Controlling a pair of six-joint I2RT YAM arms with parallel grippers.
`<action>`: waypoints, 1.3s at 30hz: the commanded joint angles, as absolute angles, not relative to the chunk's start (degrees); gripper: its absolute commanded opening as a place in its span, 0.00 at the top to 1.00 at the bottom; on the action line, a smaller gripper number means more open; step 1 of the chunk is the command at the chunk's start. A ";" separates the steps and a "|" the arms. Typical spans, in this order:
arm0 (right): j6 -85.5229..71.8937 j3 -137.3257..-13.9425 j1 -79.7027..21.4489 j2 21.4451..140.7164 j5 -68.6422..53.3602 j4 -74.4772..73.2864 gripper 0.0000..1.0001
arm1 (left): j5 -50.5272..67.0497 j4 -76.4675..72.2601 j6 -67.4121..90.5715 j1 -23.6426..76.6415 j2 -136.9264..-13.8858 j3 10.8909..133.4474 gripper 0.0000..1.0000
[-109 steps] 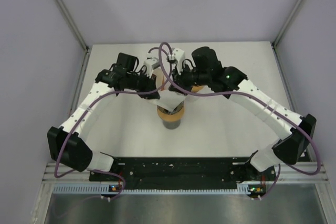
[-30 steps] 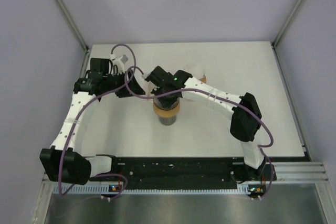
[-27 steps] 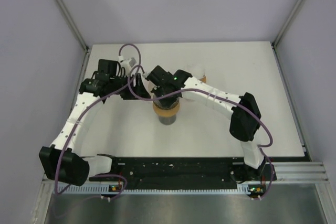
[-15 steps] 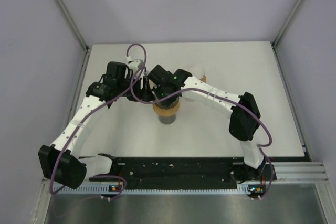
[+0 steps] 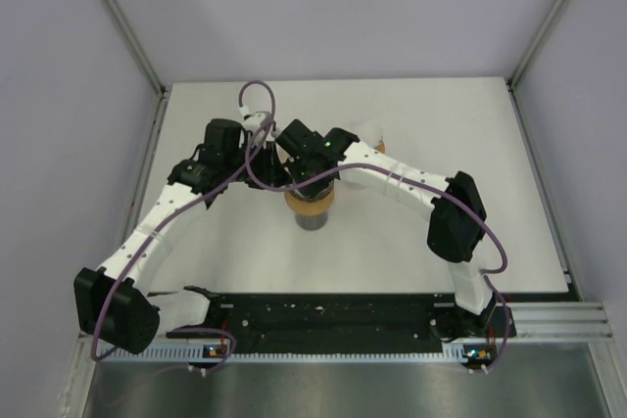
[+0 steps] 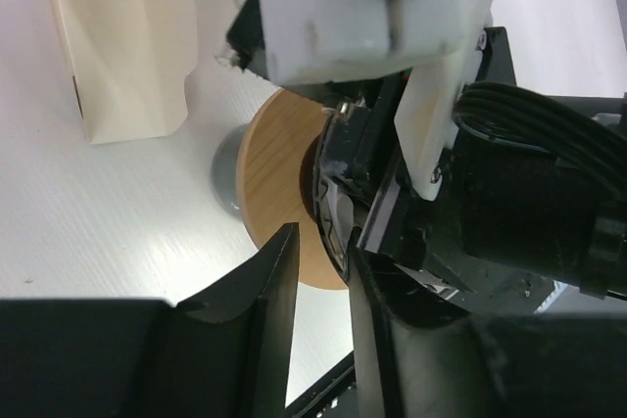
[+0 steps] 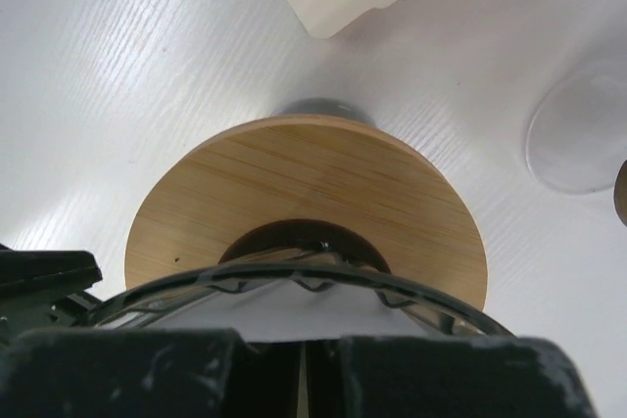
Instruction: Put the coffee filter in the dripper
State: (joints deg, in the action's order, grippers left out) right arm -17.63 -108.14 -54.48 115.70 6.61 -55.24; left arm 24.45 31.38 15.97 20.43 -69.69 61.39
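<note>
Filter point(image 7: 294, 322) sat down inside the dripper point(image 7: 304, 193), mid-frame on the top cam. Right gripper point(image 7: 306, 354) was pinched together right over it. Left gripper point(image 6: 323, 271) was apart w/ nothing between, beside the dripper. Imo best move was pressing the paper down evenly w/o tipping anything. White table point(image 5: 441, 124), plain lilac walls point(image 5: 323, 7).

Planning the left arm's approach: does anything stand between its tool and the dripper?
Yes. The right tool, shut, sits over the mouth of the dripper, directly ahead of the left tool; only its wooden collar is exposed.
</note>
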 commanded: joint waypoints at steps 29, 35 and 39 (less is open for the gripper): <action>-9.14 -103.54 -52.47 102.04 3.26 -43.60 1.00 | 26.19 34.01 10.11 22.24 -71.54 62.31 1.00; -9.14 -100.99 -52.29 102.39 -2.37 -38.85 1.00 | 26.63 34.01 10.28 21.80 -72.25 62.75 1.00; -9.58 -100.37 -51.59 103.71 -4.66 -36.21 1.00 | 27.59 34.01 10.28 21.62 -72.42 63.37 0.93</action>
State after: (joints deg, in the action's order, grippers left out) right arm -10.59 -100.42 -52.27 104.64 -0.64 -43.64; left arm 26.72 30.48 13.54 21.04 -71.05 62.57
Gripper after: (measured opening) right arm 0.002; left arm 0.035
